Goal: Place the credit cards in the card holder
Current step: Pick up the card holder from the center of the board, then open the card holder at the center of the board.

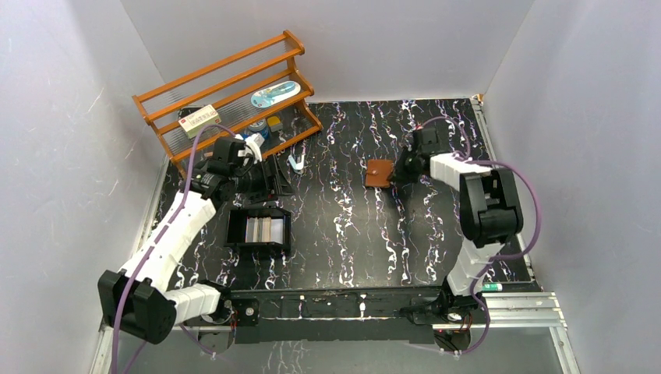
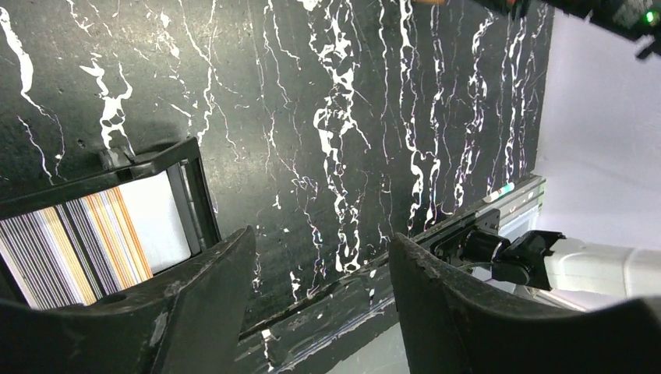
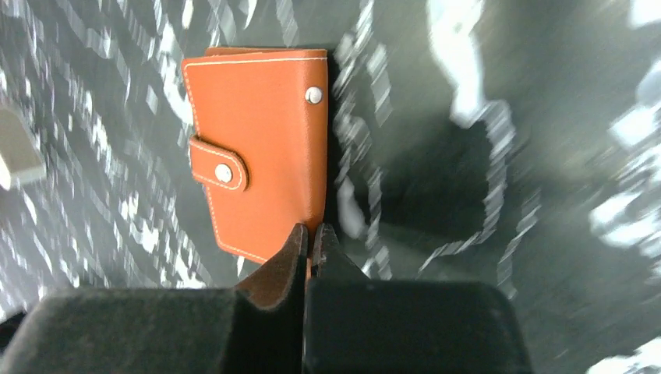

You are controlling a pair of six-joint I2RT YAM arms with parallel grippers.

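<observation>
R gripper (image 3: 310, 240) pinched shut on edge of closed card holder (image 3: 257, 148), far-right of table (image 1: 351, 234). L gripper (image 2: 319, 288) wide, empty, beside black tray (image 2: 199, 195) w/ credit cards (image 2: 86, 241), near-left.

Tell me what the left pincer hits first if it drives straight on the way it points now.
Most likely the bare marbled table top, seen between the open fingers of the left pincer. The black tray with the credit cards lies off to one side. Depth is unclear.
</observation>
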